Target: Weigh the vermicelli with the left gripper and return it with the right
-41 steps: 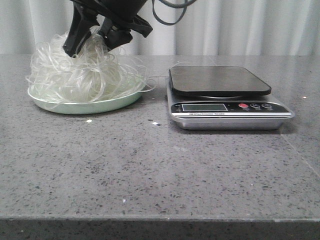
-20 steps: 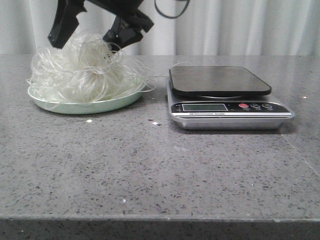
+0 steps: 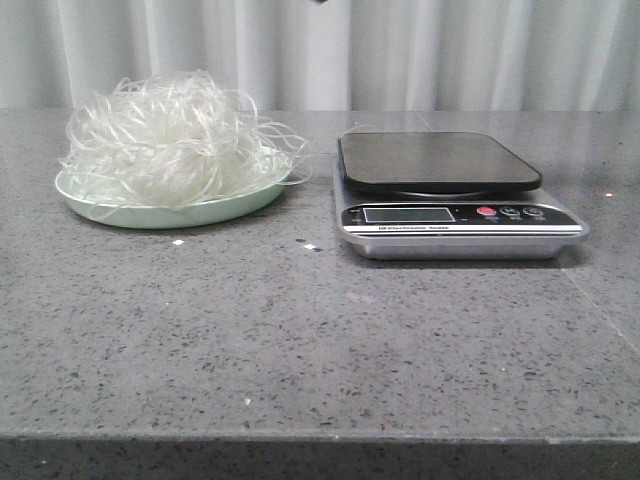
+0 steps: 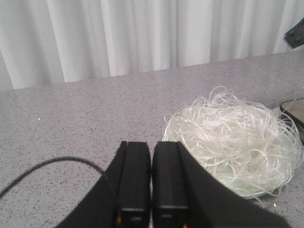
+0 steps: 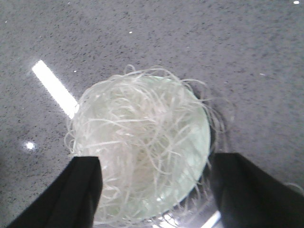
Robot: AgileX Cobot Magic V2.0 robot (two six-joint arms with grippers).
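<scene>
**Two tools clear of the vermicelli, one spread wide, one pressed together**

One fluffy tangle of vermicelli (image 3: 172, 135) is sitting heaped on the pale green plate (image 3: 165, 212) at the left side of the grey speckled tabletop (image 3: 320, 340), with stray strands trailing over the plate's right rim toward the scale (image 3: 455, 195). The scale is standing just beside the plate on its right, apart from it, and its dark weighing platform (image 3: 438, 160) is carrying nothing. Its display (image 3: 408, 214) is facing forward, with a red button (image 3: 487, 211) next to it; the reading is too small to make out.

Neither tool is showing in the front view. In the right wrist view, the right tool (image 5: 154, 190) is hanging directly above the plate with its two dark fingers (image 5: 80, 185) spread wide, one on either side of the noodle pile, gripping nothing. In the left wrist view, the left tool (image 4: 152, 180) is showing its fingers (image 4: 134, 175) pressed together side by side with nothing between them; the vermicelli is lying off to one side of it, not touching. White pleated curtains (image 3: 400, 50) are hanging behind the tabletop.
</scene>
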